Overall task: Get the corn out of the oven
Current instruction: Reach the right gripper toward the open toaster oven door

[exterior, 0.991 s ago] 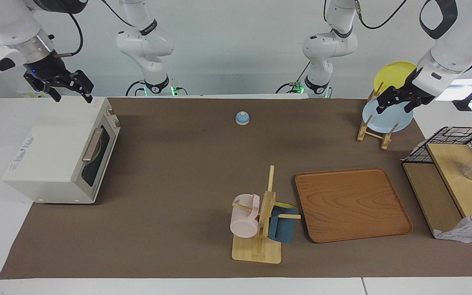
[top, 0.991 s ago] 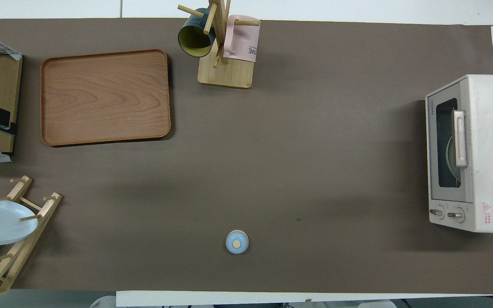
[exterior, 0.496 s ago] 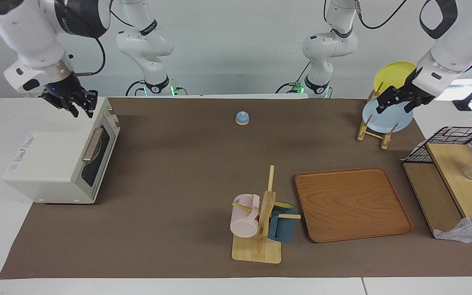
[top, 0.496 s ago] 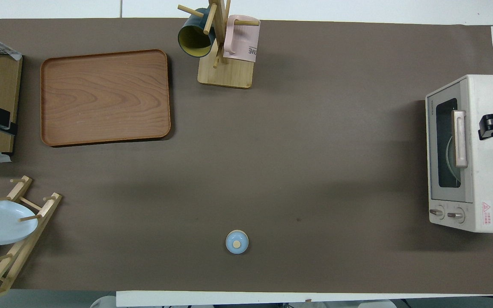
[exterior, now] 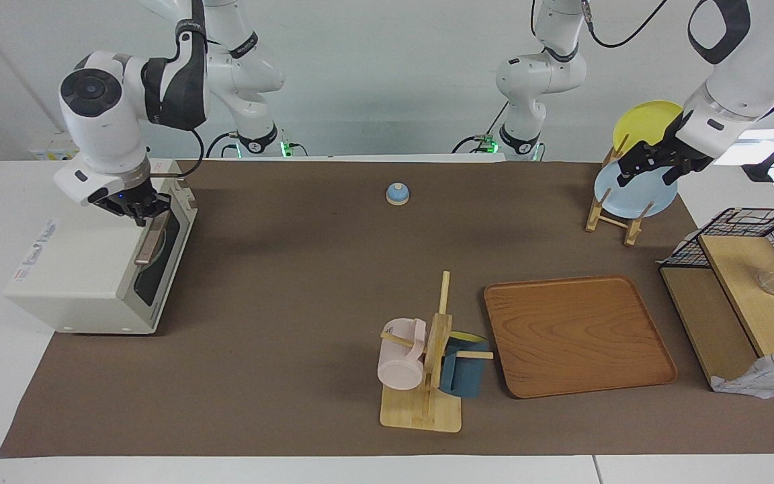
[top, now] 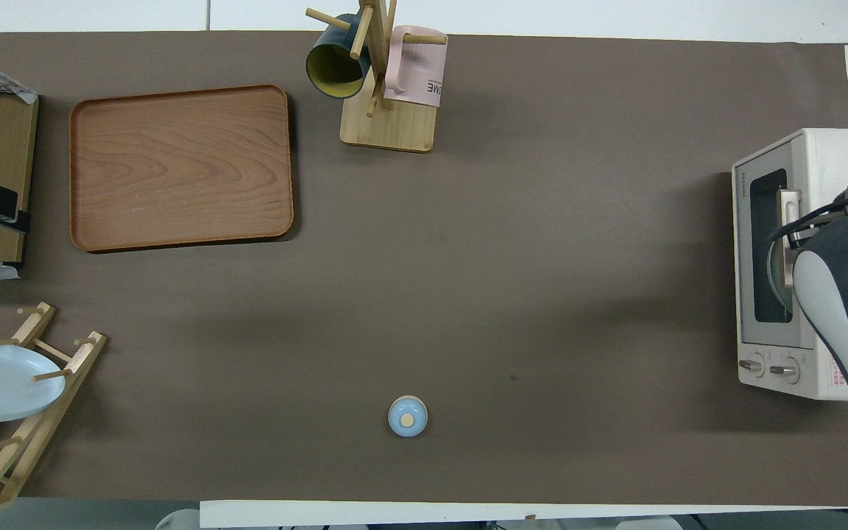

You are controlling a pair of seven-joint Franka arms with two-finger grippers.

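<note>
- A brown mat [exterior: 293, 282] is spread over a white table, with a pale wall at the robots' end.
- The right gripper [exterior: 140, 208] is set at the top front edge of the oven [exterior: 91, 269], just at the end of the door handle [exterior: 152, 236] nearer to the robots; whether contact is made cannot be told, nor how far the fingers are spread.
- A second ago it was up in the air over the oven's corner nearest the robots; it has since been lowered toward the handle. This is judged as the approach for opening the door.
- The door is closed as before. The corn cannot be seen; only a round shape shows through the dark glass [top: 768, 250], so the corn is presumed inside.
- The left gripper [exterior: 649, 169] is held over the plate rack [exterior: 612, 215], unchanged, with its fingers fully open and nothing held; that arm is waiting.
- The tray [exterior: 575, 336], mug stand [exterior: 424, 396] and small blue knob [exterior: 397, 193] are unmoved.
</note>
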